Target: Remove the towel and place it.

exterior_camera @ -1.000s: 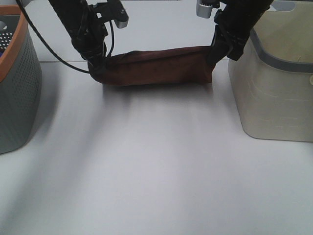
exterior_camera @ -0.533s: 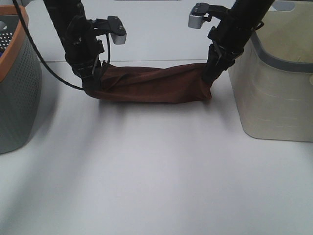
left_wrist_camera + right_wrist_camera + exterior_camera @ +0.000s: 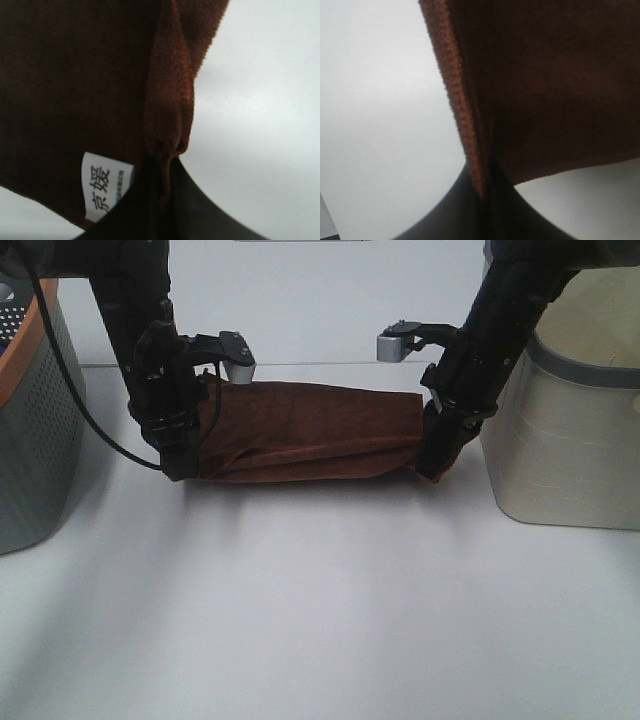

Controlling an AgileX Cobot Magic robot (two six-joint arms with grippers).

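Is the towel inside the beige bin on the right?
No, the towel is held stretched between the left gripper and the right gripper, outside the bin.

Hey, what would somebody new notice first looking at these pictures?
A dark reddish-brown towel is held stretched between the left gripper and right gripper, each shut on one end, toward the back of the white table. A beige bin stands at the right, a grey basket with an orange rim at the left.
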